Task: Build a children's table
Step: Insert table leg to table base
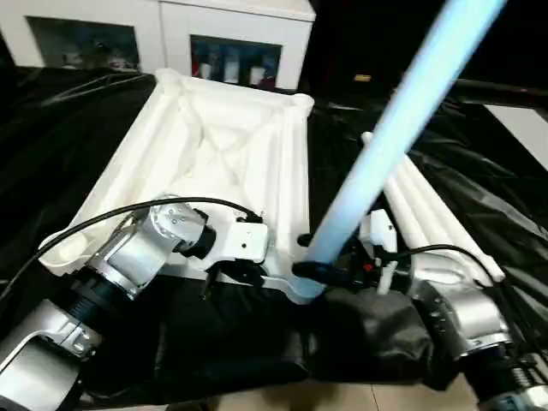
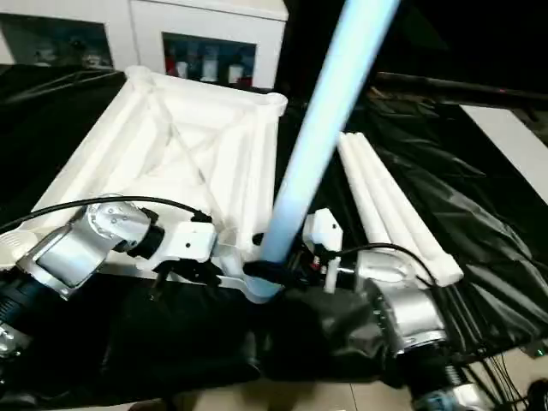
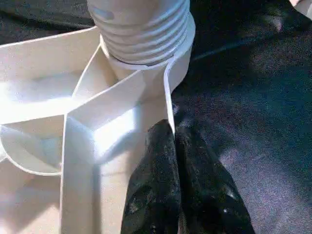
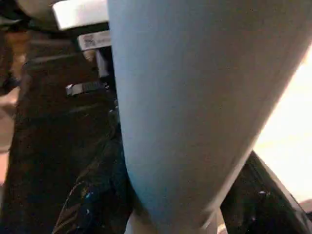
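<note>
The white tabletop (image 1: 214,145) lies upside down on black cloth, its X-braced ribs facing up. One long white leg (image 1: 402,111) stands tilted in the near right corner socket (image 3: 183,48), and its threaded end (image 3: 141,29) shows just above the socket. My right gripper (image 1: 321,272) is shut around the leg's base, its black fingers (image 4: 263,200) on either side of the tube. My left gripper (image 3: 170,129) is shut on a thin rib of the tabletop right beside that socket. Three more legs (image 1: 428,214) lie side by side to the right of the top.
A white cabinet with glass doors (image 1: 231,34) stands behind the work. Crumpled black cloth (image 1: 479,154) covers the surface around the tabletop. A black cable (image 1: 128,210) arcs over my left forearm. Bare floor (image 1: 325,398) shows at the near edge.
</note>
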Tool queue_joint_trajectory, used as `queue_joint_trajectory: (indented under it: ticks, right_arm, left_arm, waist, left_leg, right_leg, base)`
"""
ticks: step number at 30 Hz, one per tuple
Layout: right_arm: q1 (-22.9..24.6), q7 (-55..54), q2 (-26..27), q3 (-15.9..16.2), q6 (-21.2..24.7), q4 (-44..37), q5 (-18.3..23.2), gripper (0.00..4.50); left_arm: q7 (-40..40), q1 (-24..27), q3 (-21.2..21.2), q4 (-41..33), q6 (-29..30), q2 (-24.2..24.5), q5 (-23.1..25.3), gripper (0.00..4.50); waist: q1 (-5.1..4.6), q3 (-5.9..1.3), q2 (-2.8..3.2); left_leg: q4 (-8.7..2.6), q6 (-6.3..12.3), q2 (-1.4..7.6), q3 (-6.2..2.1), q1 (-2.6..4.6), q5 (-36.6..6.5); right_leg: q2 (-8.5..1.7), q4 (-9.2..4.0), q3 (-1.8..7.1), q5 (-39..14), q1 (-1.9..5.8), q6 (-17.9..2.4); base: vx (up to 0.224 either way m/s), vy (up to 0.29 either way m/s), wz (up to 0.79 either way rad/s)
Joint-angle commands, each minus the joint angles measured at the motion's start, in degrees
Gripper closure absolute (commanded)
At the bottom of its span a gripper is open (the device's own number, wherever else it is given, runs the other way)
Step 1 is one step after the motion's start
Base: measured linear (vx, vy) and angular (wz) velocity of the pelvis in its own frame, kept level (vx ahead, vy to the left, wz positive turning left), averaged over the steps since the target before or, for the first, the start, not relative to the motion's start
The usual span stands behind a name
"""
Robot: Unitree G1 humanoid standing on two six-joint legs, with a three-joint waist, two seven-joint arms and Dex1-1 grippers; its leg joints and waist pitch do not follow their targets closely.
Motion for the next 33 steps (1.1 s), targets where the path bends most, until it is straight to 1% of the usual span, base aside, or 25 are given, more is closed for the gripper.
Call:
queue_joint_trajectory:
  ticks: [1,5,9,10,11,12,13,14,15,16,17,18,19,20,21,22,23,24,26,28,29,30,31,32,33]
  right_arm:
    - [3.2,-8.4,-1.6,0.3,3.9,12.4,-7.7,2.64]
    - [1.3,-15.0,-0.2,-1.1,2.7,16.5,-9.4,2.64]
    - [-0.4,-19.7,1.2,-1.9,2.7,20.0,-10.2,2.64]
    - [-0.6,-20.1,1.3,-1.9,2.7,20.3,-10.3,2.64]
    - [-2.1,-23.3,2.1,-1.6,2.5,23.0,-11.0,2.64]
    - [-2.6,-24.3,2.4,-1.5,2.4,23.8,-11.2,2.64]
    - [-3.4,-26.1,3.0,-1.5,2.4,25.1,-11.5,2.64]
    - [-4.0,-27.4,3.3,-1.5,2.4,26.0,-11.7,2.64]
    - [-4.8,-28.6,3.8,-1.6,2.4,27.0,-11.8,2.64]
    - [-5.2,-29.2,4.1,-1.6,2.3,27.8,-11.8,2.64]
    - [-5.4,-29.5,4.2,-1.6,2.3,28.1,-11.8,2.64]
    - [-6.5,-30.9,5.0,-2.0,2.1,29.4,-11.6,2.64]
    - [-7.4,-31.9,5.6,-2.4,2.2,30.4,-11.3,2.64]
    - [-7.6,-32.2,5.7,-2.5,2.2,30.7,-11.2,2.64]
    - [-8.9,-33.6,6.6,-3.0,2.1,32.1,-10.8,2.64]
    - [-9.8,-34.3,7.2,-3.4,2.2,33.0,-10.4,2.64]
    - [-11.3,-35.5,8.0,-3.7,2.0,34.6,-9.9,2.64]
    - [-12.1,-36.0,8.4,-3.8,1.8,35.4,-9.7,2.64]
    - [-13.3,-36.6,9.0,-4.1,1.6,36.7,-9.5,2.64]
    - [-14.0,-36.9,9.4,-4.4,1.4,37.5,-9.3,2.64]
    - [-14.4,-36.8,9.7,-4.5,1.5,37.8,-8.9,2.64]
    - [-14.6,-36.6,9.8,-4.6,1.5,38.1,-8.7,2.64]
    - [-14.8,-36.7,9.8,-4.7,1.4,38.4,-8.7,2.64]
    - [-15.6,-37.0,10.0,-4.7,1.0,39.5,-8.7,2.64]
    - [-15.8,-37.3,10.0,-4.8,0.9,39.9,-8.7,2.64]
  left_arm:
    - [-2.2,1.0,-1.5,-0.7,0.5,0.3,0.6,4.5]
    - [-0.3,1.9,-0.9,-0.9,3.1,0.3,1.0,4.5]
    - [3.2,2.8,0.5,-1.1,6.9,-0.8,1.3,4.5]
    - [3.5,2.9,0.6,-1.2,7.3,-0.9,1.4,4.5]
    - [6.1,3.5,1.7,-1.5,10.5,-2.0,1.7,4.5]
    - [6.8,3.7,2.1,-1.6,11.5,-2.3,1.7,4.5]
    - [8.2,4.1,2.7,-2.0,13.2,-2.9,1.8,4.5]
    - [9.1,4.4,3.1,-2.3,14.4,-3.3,1.9,4.5]
    - [10.2,4.8,3.6,-2.9,16.5,-3.8,1.9,4.5]
    - [10.7,5.1,3.8,-3.2,17.7,-4.1,2.0,4.5]
    - [10.9,5.1,3.9,-3.4,18.1,-4.2,2.0,4.5]
    - [11.9,5.6,4.3,-4.1,20.1,-4.6,2.0,4.5]
    - [12.6,5.9,4.4,-4.6,21.3,-4.8,2.2,4.5]
    - [12.8,6.0,4.4,-4.8,21.6,-4.9,2.2,4.5]
    - [14.1,6.6,4.7,-5.5,23.5,-5.3,2.5,4.5]
    - [15.0,6.9,5.0,-6.0,24.7,-5.7,2.6,4.5]
    - [16.2,7.2,5.3,-6.6,26.4,-6.3,2.7,4.5]
    - [16.9,7.4,5.5,-7.0,27.3,-6.6,2.6,4.5]
    - [17.4,7.6,5.7,-7.8,28.5,-7.1,2.7,4.5]
    - [17.7,7.7,5.7,-8.5,29.4,-7.3,2.7,4.5]
    - [17.8,7.6,5.8,-8.7,29.7,-7.4,2.6,4.5]
    - [18.1,7.6,5.7,-9.0,30.0,-7.5,2.4,4.5]
    - [18.3,7.5,5.9,-9.1,30.3,-7.7,2.3,4.5]
    - [19.1,7.3,6.6,-9.4,31.4,-8.5,1.6,4.5]
    - [19.4,7.2,7.0,-9.5,31.9,-8.8,1.3,4.5]
  waist:
    - [-0.47,-0.02,1.74]
    - [-1.48,-0.08,2.34]
    - [-2.8,0.88,3.66]
    - [-2.92,1.08,4.14]
    - [-1.86,1.49,4.83]
    - [0.33,1.25,5.51]
    - [1.98,1.38,4.64]
    - [0.19,1.21,-1.82]
    - [-0.45,2.11,0.43]
    - [-0.22,1.05,-0.17]
    - [0.75,2.91,3.15]
    - [0.21,0.76,3.88]
    - [-1.18,1.49,3.28]
    - [-2.06,1.2,3.73]
    - [-2.47,2.13,3.93]
    - [-3.1,2.77,3.24]
    - [-3.26,2.75,3.28]
    - [-3.49,2.35,3.95]
    - [-3.18,2.34,4.16]
    - [-2.64,2.83,4.15]
    - [-2.75,3.02,3.46]
    - [-2.68,2.61,1.93]
    - [-2.68,2.61,1.93]
    - [-2.65,2.86,2.21]
    - [-2.69,2.87,2.72]
  left_leg:
    - [-5.24,-4.41,3.62,-3.42,1.3,-34.8]
    - [-5.82,-4.94,3.38,-4.59,1.19,-38.2]
    - [-7.87,-7.33,3.37,-5.96,1.06,-50.7]
    - [-9.31,-7.53,3.56,-5.77,0.46,-55.0]
    - [-13.68,-7.61,3.88,-4.16,-2.76,-59.2]
    - [-14.86,-8.07,3.59,-2.1,-5.21,-61.2]
    - [-15.45,-6.88,3.27,-0.28,-6.43,-58.4]
    - [4.79,-5.69,-0.75,-0.86,6.65,-22.9]
    - [8.25,-1.72,-1.79,-5.53,5.55,-8.1]
    - [7.44,-0.68,-3.29,-8.45,-4.81,-2.3]
    - [3.75,-3.18,0.33,-8.88,-2.45,-4.2]
    - [-1.52,-5.22,2.26,-7.28,0.89,-4.9]
    - [-3.68,-4.87,2.32,-7.39,0.9,-9.2]
    - [-4.94,-4.28,2.98,-6.66,2.61,-21.3]
    - [-5.37,-4.14,2.8,-5.98,3.49,-32.9]
    - [-5.34,-4.56,2.32,-6.22,4.34,-42.2]
    - [-5.38,-4.59,2.32,-6.51,4.18,-44.1]
    - [-6.44,-4.32,2.51,-7.24,3.05,-46.8]
    - [-8.76,-4.24,3.19,-7.53,1.07,-49.5]
    - [-10.03,-4.72,3.23,-6.34,1.71,-52.7]
    - [-9.7,-4.43,2.96,-6.08,2.13,-52.2]
    - [-4.98,-2.73,0.87,-5.27,5.66,-41.1]
    - [-4.98,-2.73,0.87,-5.27,5.66,-41.1]
    - [-3.96,-1.05,0.85,-5.46,3.98,-28.6]
    - [-4.99,-1.33,1.47,-5.81,3.12,-30.0]
  right_leg:
    - [-5.71,-6.47,2.4,-37.7,-1.14,-6.3]
    - [-5.7,-6.72,1.69,-37.8,-0.83,-6.5]
    - [-4.31,-6.25,-1.2,-32.1,0.14,-6.7]
    - [-3.35,-4.79,-2.38,-27.5,1.01,-7.1]
    - [-1.3,1.37,-3.78,-21.2,3.98,-7.0]
    - [-0.65,6.5,-4.35,-15.8,5.93,-7.0]
    - [-0.16,7.77,-3.54,-15.0,6.4,-5.5]
    - [-8.17,-8.23,1.47,-57.5,-6.49,-2.7]
    - [-11.63,-11.94,3.35,-65.4,-7.2,-5.5]
    - [-11.45,-7.67,4.11,-54.1,6.11,-7.6]
    - [-12.62,-7.11,2.83,-46.7,3.49,-9.7]
    - [-6.83,-3.5,0.27,-19.9,2.8,-12.6]
    - [-3.99,-2.4,-0.9,-12.9,2.27,-12.4]
    - [-3.95,-2.63,-1.0,-10.3,1.98,-13.4]
    - [-4.79,-4.5,-0.72,-20.4,0.88,-12.5]
    - [-5.06,-6.72,-1.7,-33.4,0.12,-8.4]
    - [-5.38,-7.08,-2.0,-37.5,0.33,-6.7]
    - [-5.48,-7.14,-3.08,-38.3,1.78,-4.6]
    - [-4.91,-4.58,-3.12,-29.3,3.78,-5.4]
    - [-4.04,-3.98,-3.03,-27.5,2.46,-6.0]
    - [-4.11,-4.72,-2.9,-30.4,1.82,-5.4]
    - [-6.58,-10.17,-2.65,-46.7,-1.11,-2.2]
    - [-6.58,-10.17,-2.65,-46.7,-1.11,-2.2]
    - [-8.39,-11.51,-3.71,-51.4,0.89,-1.3]
    - [-7.91,-10.83,-4.47,-47.9,1.9,-1.4]
  base:
    - [-0.059,0.01,-0.13]
    - [-0.064,0.027,-0.14]
    - [-0.08,0.047,-0.2]
    - [-0.128,0.034,-0.12]
    - [-0.128,0.034,-0.12]
    - [-0.141,-0.003,0.06]
    - [-0.016,-0.091,0.14]
    - [-0.016,-0.091,0.14]
    - [0.066,-0.086,-0.28]
    - [0.074,0.043,-0.43]
    - [0.074,0.043,-0.43]
    - [-0.019,0.056,-0.09]
    - [-0.128,0.0,0.17]
    - [-0.128,0.0,0.17]
    - [-0.114,-0.012,0.2]
    - [-0.053,-0.007,0.06]
    - [-0.088,0.002,-0.01]
    - [-0.07,0.021,-0.16]
    - [-0.1,0.024,-0.21]
    - [-0.037,0.0,-0.03]
    - [0.0,0.0,0.0]
    - [0.016,-0.054,0.11]
    - [0.0,0.0,0.0]
    - [0.0,0.0,0.0]
    - [0.021,0.018,-0.32]
